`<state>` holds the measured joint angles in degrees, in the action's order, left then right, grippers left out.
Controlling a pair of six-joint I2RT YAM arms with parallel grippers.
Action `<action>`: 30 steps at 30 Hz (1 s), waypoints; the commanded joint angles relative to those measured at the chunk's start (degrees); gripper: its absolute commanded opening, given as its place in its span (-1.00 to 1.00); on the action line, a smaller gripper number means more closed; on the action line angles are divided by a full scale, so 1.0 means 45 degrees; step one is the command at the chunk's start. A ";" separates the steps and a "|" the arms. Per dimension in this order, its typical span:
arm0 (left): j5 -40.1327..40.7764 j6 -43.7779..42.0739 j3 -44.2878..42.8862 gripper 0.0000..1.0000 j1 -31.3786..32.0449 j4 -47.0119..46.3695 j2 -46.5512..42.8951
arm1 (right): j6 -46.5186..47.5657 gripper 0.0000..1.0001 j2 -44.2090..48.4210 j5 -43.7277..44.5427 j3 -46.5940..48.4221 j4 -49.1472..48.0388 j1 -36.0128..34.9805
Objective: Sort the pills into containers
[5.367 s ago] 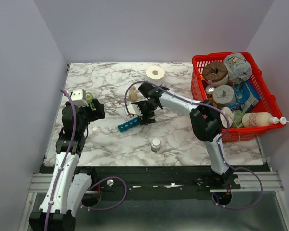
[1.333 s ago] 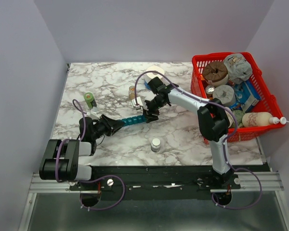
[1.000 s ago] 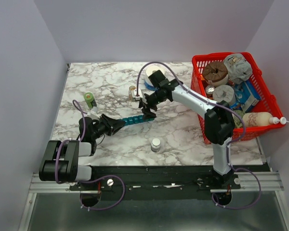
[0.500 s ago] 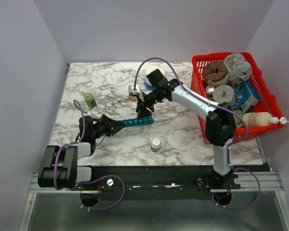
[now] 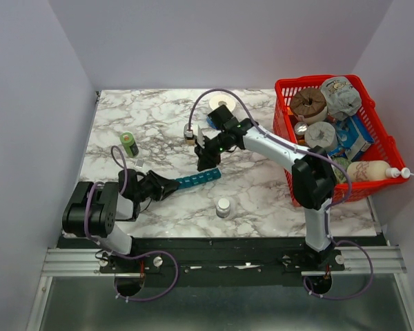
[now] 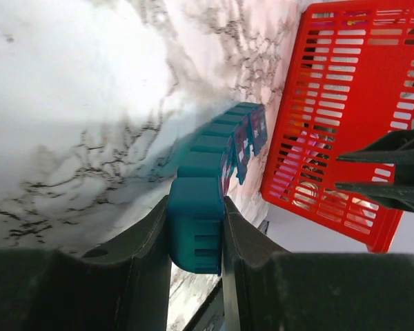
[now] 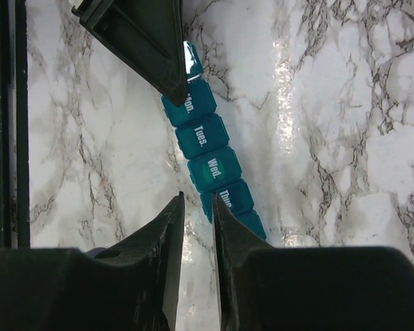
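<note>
Long teal plastic pill-organizer strip (image 5: 196,180) runs across white marble table (image 5: 262,200), long axis 8-to-2 o'clock, 8 end clamped by L gripper (image 5: 172,186), while R gripper (image 5: 203,164) (jaws narrow, nothing seen betw. them) hovers by its 2 end.

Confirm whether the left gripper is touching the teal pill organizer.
Touching. The left wrist view shows the left gripper clamped on one end of the teal pill organizer.

The bench (image 7: 331,103) has a marble-patterned top, smooth and glossy, with glare. The pill organizer (image 7: 208,148) is smooth teal plastic, semi-gloss, with white printed lettering. The basket (image 6: 331,124) is red plastic lattice. The left pincer (image 6: 196,214) is matt black.
</note>
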<state>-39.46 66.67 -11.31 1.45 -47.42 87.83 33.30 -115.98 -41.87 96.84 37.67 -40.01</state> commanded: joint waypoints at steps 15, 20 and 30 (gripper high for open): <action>0.0742 0.1785 0.1322 -1.00 -0.0069 -0.6786 0.4797 | -0.1482 -0.59 -0.0984 0.2526 -0.0641 -0.1125 -0.1011; 0.0781 0.1804 0.1420 -1.00 -0.0069 -0.7371 0.5344 | -0.1618 -0.63 -0.1061 0.2643 -0.0329 -0.1106 -0.1031; 0.0801 0.1844 0.1478 -1.00 -0.0069 -0.7861 0.5814 | -0.1657 -0.66 -0.2329 0.3326 -0.0211 -0.0540 -0.1401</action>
<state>-41.28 77.82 -7.42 1.08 -75.40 109.43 26.50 -122.34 -29.61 94.91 33.74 -44.91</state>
